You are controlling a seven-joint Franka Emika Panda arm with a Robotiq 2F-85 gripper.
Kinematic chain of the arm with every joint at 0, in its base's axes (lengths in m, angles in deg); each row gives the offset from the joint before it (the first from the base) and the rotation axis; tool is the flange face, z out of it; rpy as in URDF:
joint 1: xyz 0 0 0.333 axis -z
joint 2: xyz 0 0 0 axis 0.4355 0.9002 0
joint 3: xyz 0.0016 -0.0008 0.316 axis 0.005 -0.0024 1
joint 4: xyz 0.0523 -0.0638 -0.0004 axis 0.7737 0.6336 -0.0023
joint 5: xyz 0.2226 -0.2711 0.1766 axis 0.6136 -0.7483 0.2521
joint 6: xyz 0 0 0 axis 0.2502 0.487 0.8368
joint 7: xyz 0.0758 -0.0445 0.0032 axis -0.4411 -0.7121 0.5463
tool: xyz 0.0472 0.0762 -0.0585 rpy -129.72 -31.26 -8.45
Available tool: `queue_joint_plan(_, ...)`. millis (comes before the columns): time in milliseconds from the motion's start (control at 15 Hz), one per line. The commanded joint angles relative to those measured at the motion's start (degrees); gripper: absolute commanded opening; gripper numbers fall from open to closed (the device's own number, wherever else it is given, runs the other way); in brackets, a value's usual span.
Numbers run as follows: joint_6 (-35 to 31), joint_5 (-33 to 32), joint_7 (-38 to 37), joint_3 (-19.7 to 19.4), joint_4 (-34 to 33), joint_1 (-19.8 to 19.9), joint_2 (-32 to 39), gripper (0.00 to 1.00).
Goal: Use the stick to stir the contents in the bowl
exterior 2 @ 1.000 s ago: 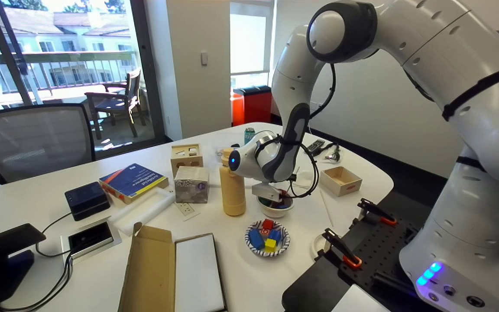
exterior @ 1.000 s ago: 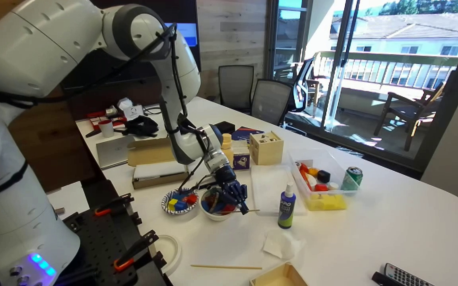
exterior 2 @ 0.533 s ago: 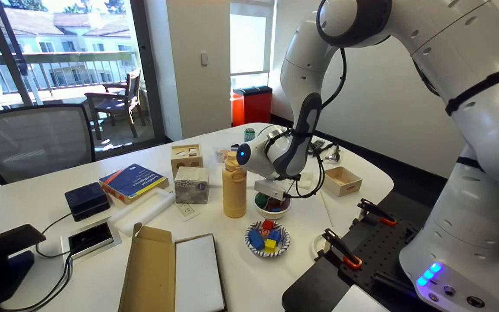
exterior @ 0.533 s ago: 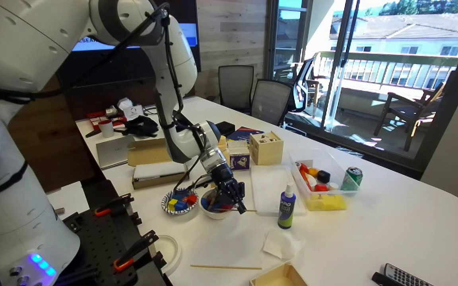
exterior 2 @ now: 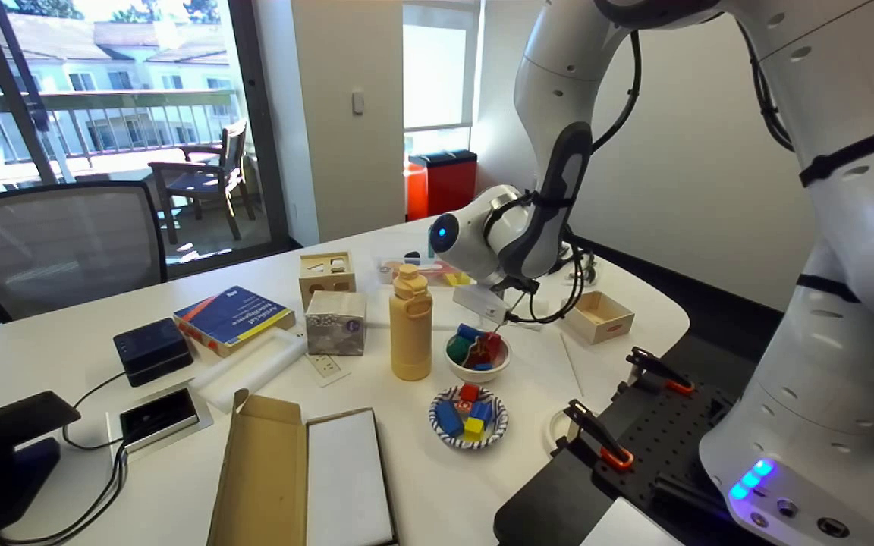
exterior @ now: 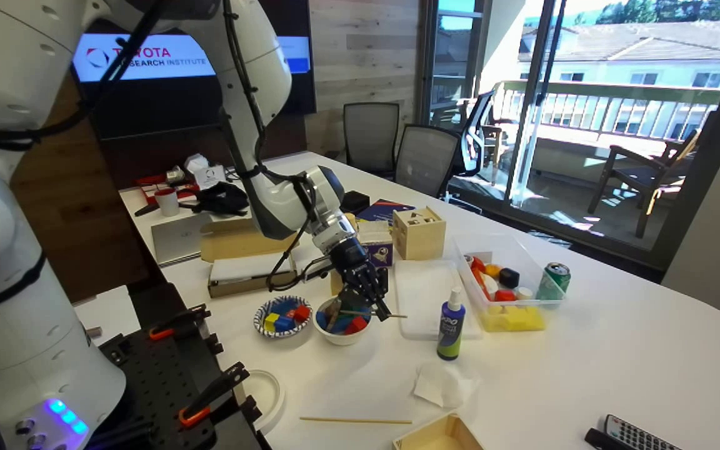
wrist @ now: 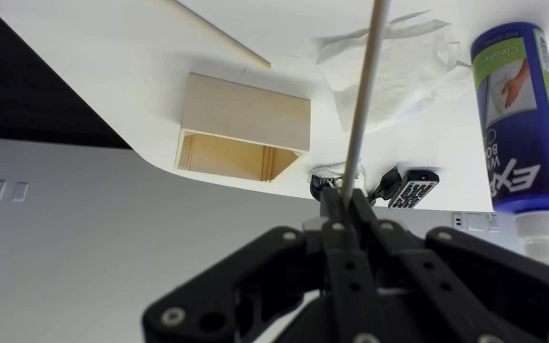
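Up comes the gripper [wrist: 346,199], baring more of the bowl [exterior 2: 476,376]; its jaws pinch the stick [wrist: 366,85], whose long axis runs from them over the contents [exterior 2: 488,345]. Stirring likely turns on its tip, whose contact I can't make out.

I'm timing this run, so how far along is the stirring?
Done: the stick is picked up, clamped in the jaws. In hand: in an exterior view its end shows against the pieces in the bowl; whether it touches them, I can't tell. Left: probably little or no more stirring, since the stick is being lifted from the bowl; how mixed the pieces are, I can't judge.
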Motion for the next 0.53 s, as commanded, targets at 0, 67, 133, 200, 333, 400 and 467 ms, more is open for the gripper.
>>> queue_joint_plan(0,-11.87,0.17,0.01,-8.27,5.93,-1.20,-4.98,0.01)
queue_joint_plan(67,-14.98,-0.49,0.04,-10.13,6.81,-0.77,-4.85,0.01)
queue_joint_plan(133,-17.72,-1.52,0.13,-11.70,7.38,-0.22,-4.21,0.01)
queue_joint_plan(200,-20.57,-2.59,0.19,-12.79,7.72,0.63,-3.17,0.01)
queue_joint_plan(333,-25.08,-4.04,0.20,-14.06,7.86,1.98,-0.88,0.01)
queue_joint_plan(400,-27.10,-4.67,0.20,-14.47,7.54,2.61,0.43,0.01)
queue_joint_plan(467,-28.62,-5.12,0.20,-14.28,6.94,3.54,2.08,0.01)
